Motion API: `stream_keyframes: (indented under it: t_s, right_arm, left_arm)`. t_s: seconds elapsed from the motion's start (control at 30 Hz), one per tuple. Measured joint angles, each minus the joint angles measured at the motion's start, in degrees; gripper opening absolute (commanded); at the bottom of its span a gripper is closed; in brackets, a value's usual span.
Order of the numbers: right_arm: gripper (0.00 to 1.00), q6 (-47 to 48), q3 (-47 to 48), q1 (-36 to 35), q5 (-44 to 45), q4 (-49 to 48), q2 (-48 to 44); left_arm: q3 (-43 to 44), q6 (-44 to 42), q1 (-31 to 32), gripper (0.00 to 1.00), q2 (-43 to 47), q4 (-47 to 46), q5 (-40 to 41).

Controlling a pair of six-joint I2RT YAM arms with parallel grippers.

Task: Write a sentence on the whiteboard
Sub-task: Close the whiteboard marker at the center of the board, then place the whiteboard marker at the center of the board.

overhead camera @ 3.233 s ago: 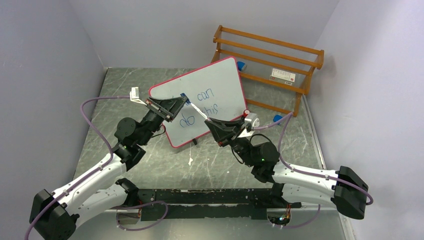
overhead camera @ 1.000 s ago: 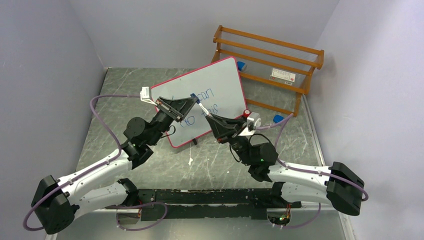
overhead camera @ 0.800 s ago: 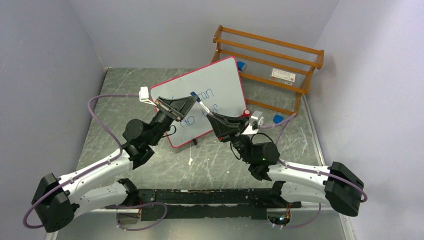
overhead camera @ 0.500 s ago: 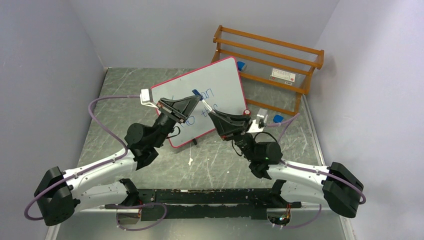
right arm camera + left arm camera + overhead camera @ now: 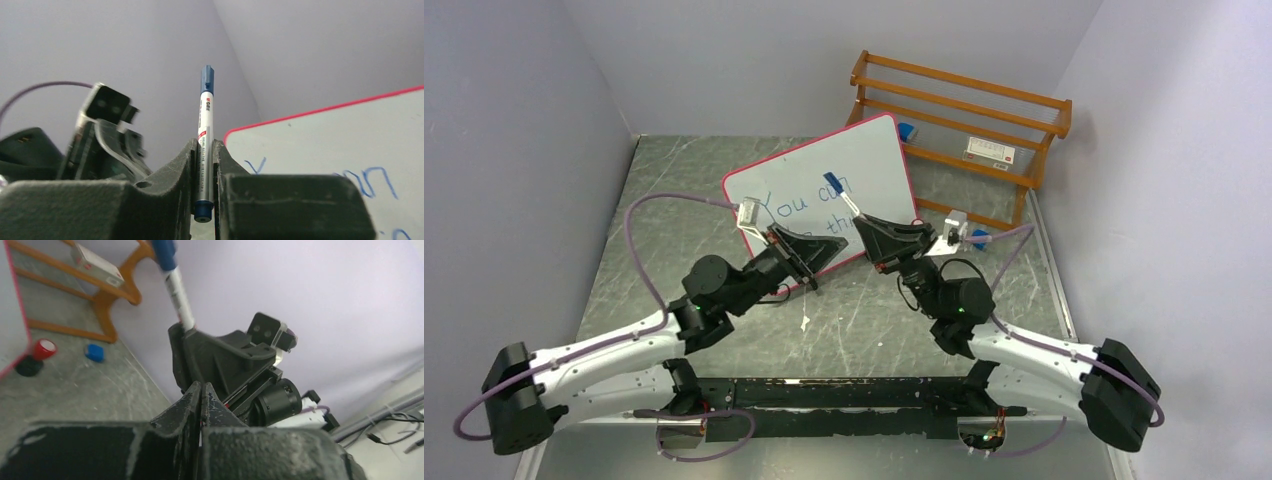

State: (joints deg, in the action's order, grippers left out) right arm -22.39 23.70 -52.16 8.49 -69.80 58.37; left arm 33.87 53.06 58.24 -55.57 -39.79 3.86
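Grips a marker (image 5: 206, 115) upright in the right hand (image 5: 204, 150), jaws pinched on its barrel, blue end raised clear of the whiteboard (image 5: 874, 150). Holds the left hand (image 5: 201, 387) closed on nothing, just beside the right. Finds the board propped at a tilt mid-desk, before a wooden rack (image 5: 964, 110). Shows the sentence (image 5: 799, 200) as "You can"; lower line mostly hidden behind both hands. Looks like the hands parting after capping the marker. Calls next for checking that hidden line, then touching up or laying the marker on the desk (image 5: 674, 200).
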Motion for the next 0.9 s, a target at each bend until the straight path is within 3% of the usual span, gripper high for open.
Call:
stream_keyframes:
  t_s: [0.23,0.57,0.77,0.9]
  right_arm:
    - [0.0,0.37,-1.73,4.24,3.98,13.64,-8.11]
    - [0.0,-1.97,-2.4,7.06,3.63,39.87,-15.98]
    - [0.0,-3.37,-2.86,8.15,-1.64,55.15,-19.87]
    - [0.0,-4.22,-4.5,8.46,-6.95,62.45,-20.87]
  left_arm:
    - [9.09,-8.57,-0.02,0.29,6.58,19.08,7.8]
    - [23.67,-20.98,-4.09,0.62,5.29,44.35,19.08]
    - [32.24,-27.3,-14.12,0.73,1.49,53.53,20.76]
    - [32.39,-28.85,-25.92,0.77,0.15,56.72,16.92]
